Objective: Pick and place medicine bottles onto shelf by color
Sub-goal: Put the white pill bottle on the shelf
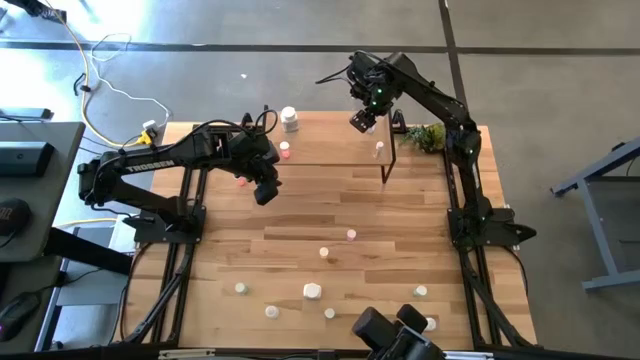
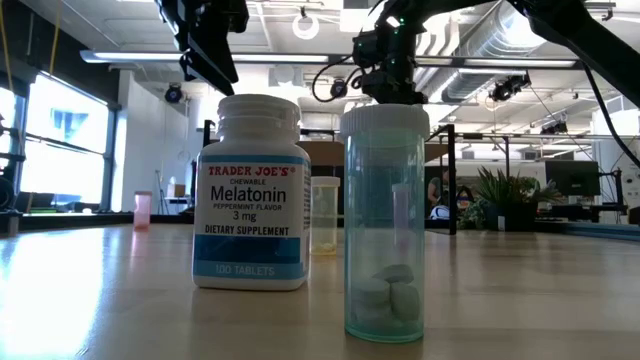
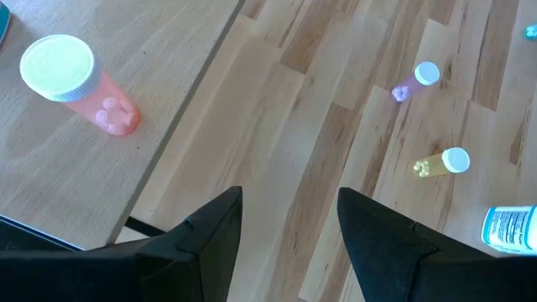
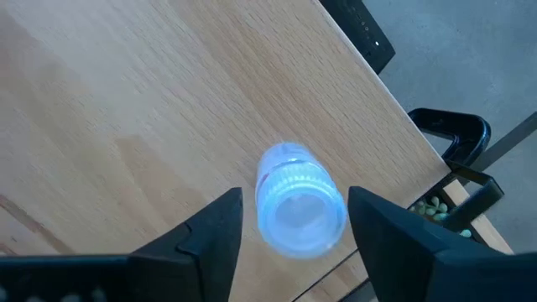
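The shelf [image 1: 330, 150] stands at the table's far side. On it are a white bottle [image 1: 290, 120], a pink bottle [image 1: 285, 150] with a white cap [image 3: 57, 65], and a small blue-tinted bottle [image 4: 295, 201] standing upright near the right end. My right gripper [image 4: 295, 195] is open above that blue bottle, one finger to each side, apart from it. My left gripper [image 3: 289, 210] is open over the tabletop just in front of the shelf's left part. Several small bottles [image 1: 323, 253] stand scattered on the near half of the table.
A purple vial [image 3: 415, 80], a yellow vial [image 3: 445, 162] and a blue-labelled white bottle [image 3: 512, 226] lie or stand on the tabletop ahead of my left gripper. A small plant [image 1: 425, 135] sits right of the shelf. The Melatonin bottle [image 2: 250, 190] and a teal vial [image 2: 385, 220] stand near the table's front edge.
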You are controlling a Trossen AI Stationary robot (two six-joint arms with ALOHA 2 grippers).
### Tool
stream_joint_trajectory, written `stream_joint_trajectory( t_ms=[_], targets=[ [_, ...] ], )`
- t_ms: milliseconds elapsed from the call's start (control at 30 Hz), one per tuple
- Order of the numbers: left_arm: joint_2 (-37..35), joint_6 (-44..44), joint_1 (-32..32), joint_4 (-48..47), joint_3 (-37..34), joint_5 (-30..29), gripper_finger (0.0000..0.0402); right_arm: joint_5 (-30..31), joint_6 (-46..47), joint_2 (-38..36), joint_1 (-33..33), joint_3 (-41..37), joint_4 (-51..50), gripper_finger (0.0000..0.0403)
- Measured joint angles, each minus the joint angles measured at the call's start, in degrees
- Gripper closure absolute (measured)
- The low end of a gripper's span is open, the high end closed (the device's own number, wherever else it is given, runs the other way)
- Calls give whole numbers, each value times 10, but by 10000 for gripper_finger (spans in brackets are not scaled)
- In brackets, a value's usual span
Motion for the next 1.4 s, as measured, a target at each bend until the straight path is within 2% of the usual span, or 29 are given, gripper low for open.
stream_joint_trajectory(
  t_ms=[367,667,1167,1400],
  targets=[
    [0,11,0,-2,0,0,216,9,5,-21,-1,0,2,194],
    [0,11,-14,-2,0,0,216,28,59,-72,10,1,0,194],
    [0,-5,-144,-1,0,2,216,28,135,-157,106,1,0,194],
    [0,-6,-208,13,0,2,216,100,194,-178,182,1,0,194]
  ],
)
